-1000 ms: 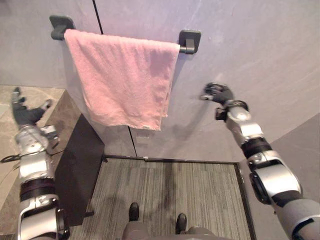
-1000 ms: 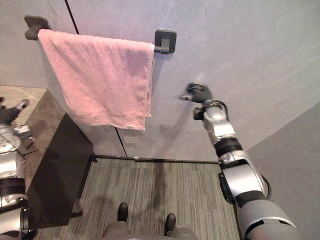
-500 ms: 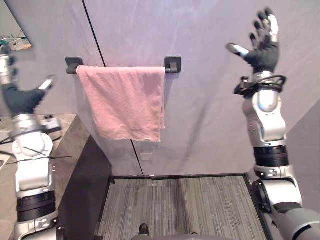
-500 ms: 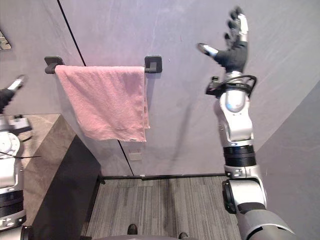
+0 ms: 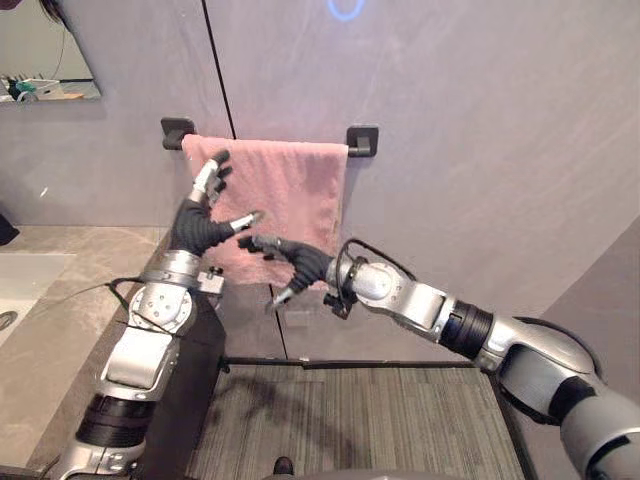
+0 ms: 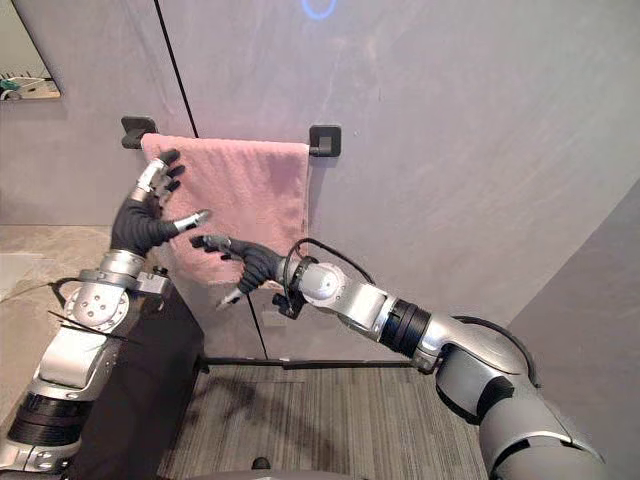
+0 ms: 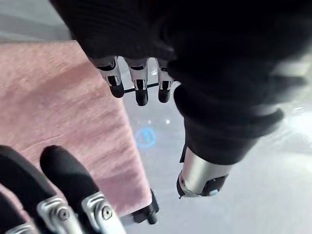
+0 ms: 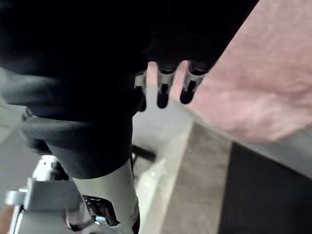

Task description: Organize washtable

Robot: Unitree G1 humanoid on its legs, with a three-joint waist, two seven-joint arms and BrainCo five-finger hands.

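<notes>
A pink towel [image 5: 290,195] hangs folded over a dark wall rail [image 5: 362,140] above the end of the washtable. My left hand [image 5: 203,218] is raised in front of the towel's upper left part, fingers straight and thumb spread, holding nothing. My right hand [image 5: 288,262] reaches across from the right to the towel's lower middle, also open. In the left wrist view the towel [image 7: 58,112] lies just past my straight fingers [image 7: 140,85]. The right wrist view shows the towel [image 8: 253,83] beyond that hand's fingers [image 8: 165,92]. Whether either hand touches the cloth I cannot tell.
The stone washtable [image 5: 70,320] runs along the left with a white basin [image 5: 20,285] set in it. Its dark side panel [image 5: 195,400] drops to a striped grey floor [image 5: 380,420]. A mirror [image 5: 45,50] hangs at the upper left on the grey wall.
The camera view has shifted. Both hands have come in from far apart, the right one across from the right, and now meet in front of the towel.
</notes>
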